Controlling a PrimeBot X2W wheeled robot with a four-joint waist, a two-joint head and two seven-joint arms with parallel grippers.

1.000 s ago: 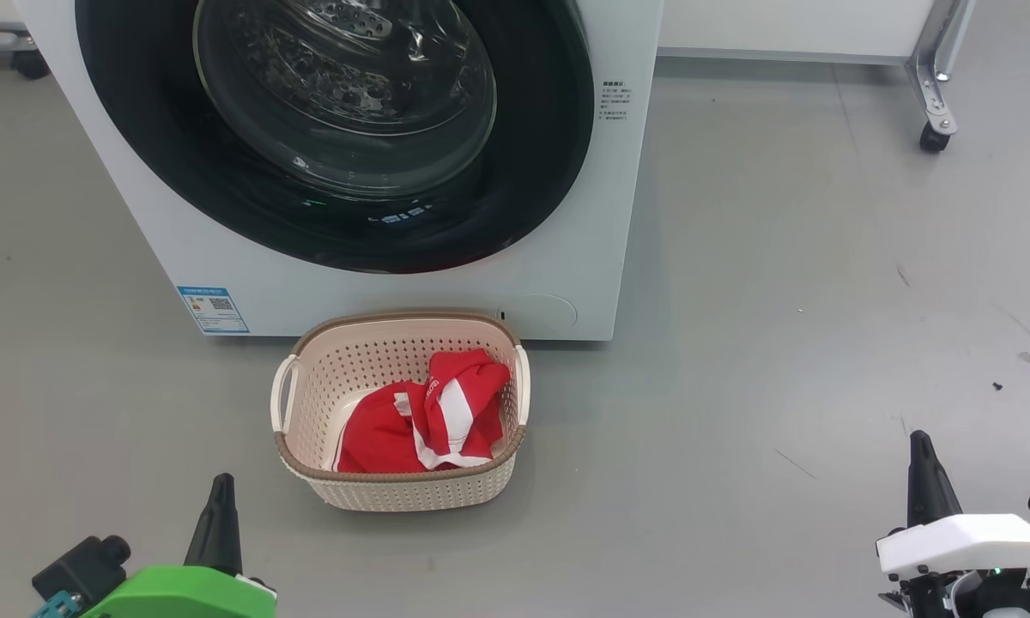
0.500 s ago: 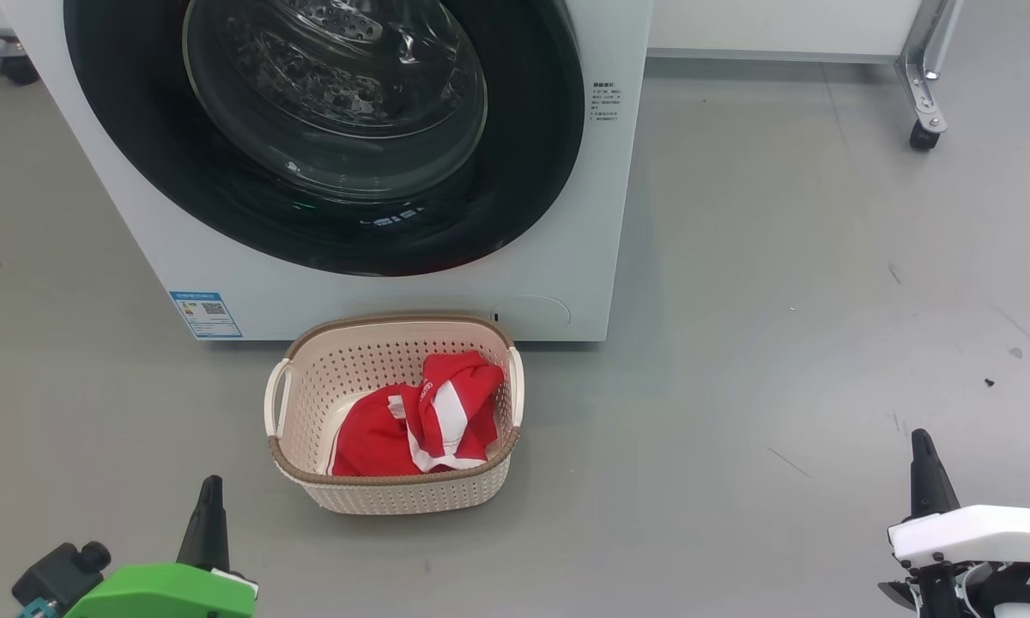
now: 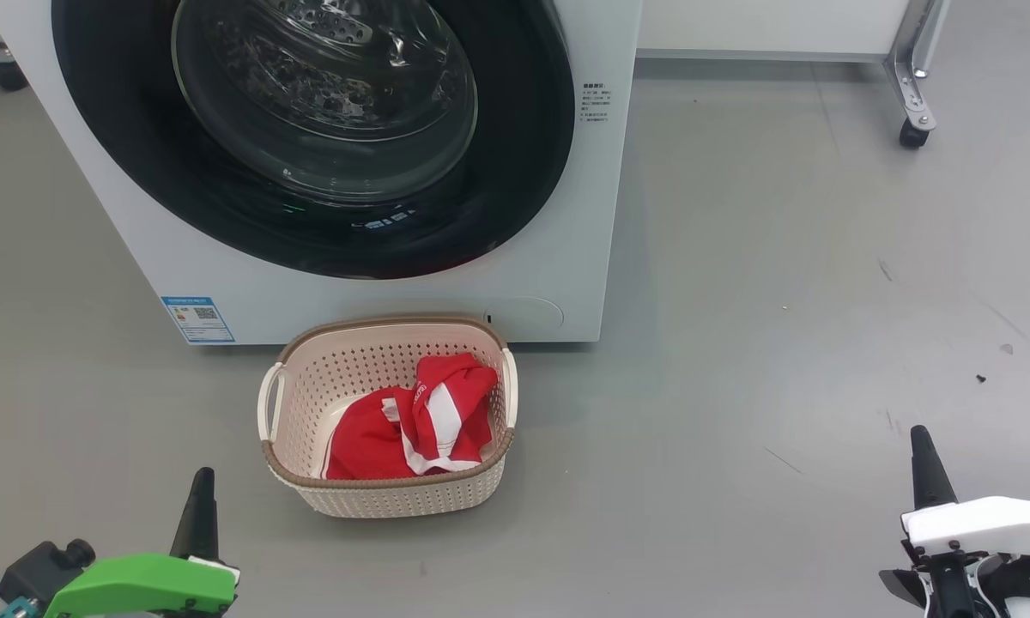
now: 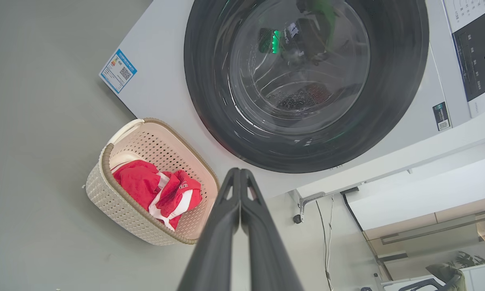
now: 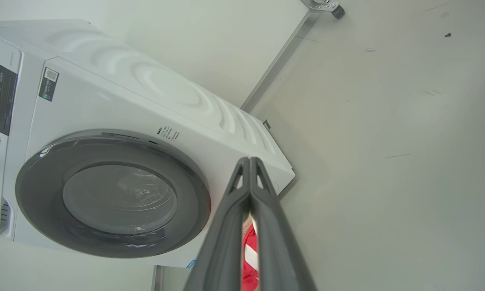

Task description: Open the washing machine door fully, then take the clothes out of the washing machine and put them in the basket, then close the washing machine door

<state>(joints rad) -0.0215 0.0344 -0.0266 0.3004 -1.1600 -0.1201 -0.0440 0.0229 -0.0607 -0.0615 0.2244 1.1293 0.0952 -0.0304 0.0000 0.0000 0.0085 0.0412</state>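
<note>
A white front-loading washing machine [image 3: 189, 266] is standing on the grey floor [image 3: 781, 300], its round black-rimmed door [image 3: 326, 112] sitting shut and its glass bowl showing the steel drum. A cream perforated basket [image 3: 386, 324] is resting upright just in front, holding crumpled red clothes [image 3: 412, 425] with white stripes.

Looked like a lab or test room rather than a home laundry. Bare grey floor [image 3: 781, 300] was scuffed and speckled with dark marks. A washing machine [image 5: 117, 117] stood free on that floor, blue label sticker [image 3: 197, 318] on its front. Behind it was a plain white panel [image 3: 764, 26] beside a metal frame leg [image 3: 910, 60] on a caster wheel [image 3: 907, 136]. Thin loose cables [image 4: 327, 226] trailed near that leg. Farther off were pale cabinet fronts [image 4: 420, 226] and something like a potted plant [image 4: 444, 273], too small to tell more.
</note>
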